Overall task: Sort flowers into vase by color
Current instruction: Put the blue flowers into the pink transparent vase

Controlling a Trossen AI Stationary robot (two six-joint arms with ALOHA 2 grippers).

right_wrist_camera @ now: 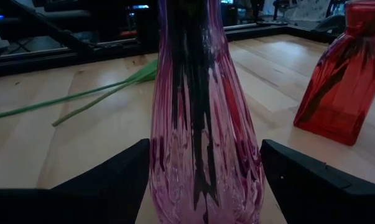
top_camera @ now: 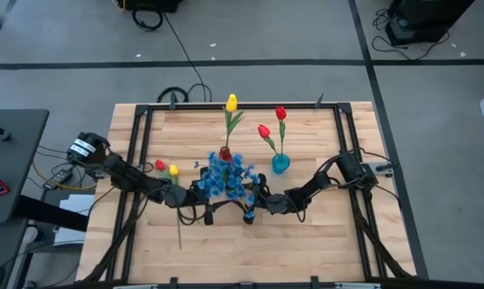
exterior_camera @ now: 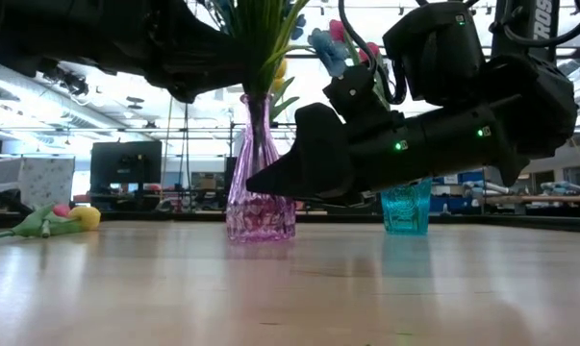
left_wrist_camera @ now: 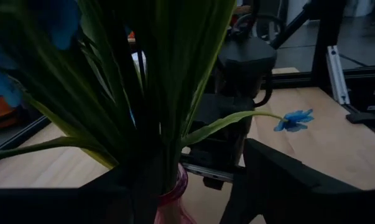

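A pink ribbed glass vase (right_wrist_camera: 203,124) stands on the table and holds the bunch of blue blossoms (top_camera: 229,175) on green stems (left_wrist_camera: 168,93). My right gripper (right_wrist_camera: 204,180) is at the vase's body, reaching in from the table's right. My left gripper (left_wrist_camera: 193,186) is open, with its fingers standing either side of the vase's neck (left_wrist_camera: 171,199) and the stems. A red vase (top_camera: 225,152) holds a yellow tulip (top_camera: 231,103). A teal vase (top_camera: 281,163) holds two red tulips (top_camera: 264,131). One red tulip (top_camera: 160,165) and one yellow tulip (top_camera: 173,170) lie flat on the table at left. My right gripper has the pink vase's wide lower body (right_wrist_camera: 175,174) between its two fingers (right_wrist_camera: 112,180), one against each side. The fingers come in level from the table's right. The vase stands upright with its base on the table.
The red vase (right_wrist_camera: 342,81) stands close behind the pink one, and the teal vase (exterior_camera: 406,207) is to its right. The lying tulips' stems (right_wrist_camera: 81,102) stretch toward the near edge. A dark frame (top_camera: 137,160) borders the tabletop. Bare wood lies along the near side.
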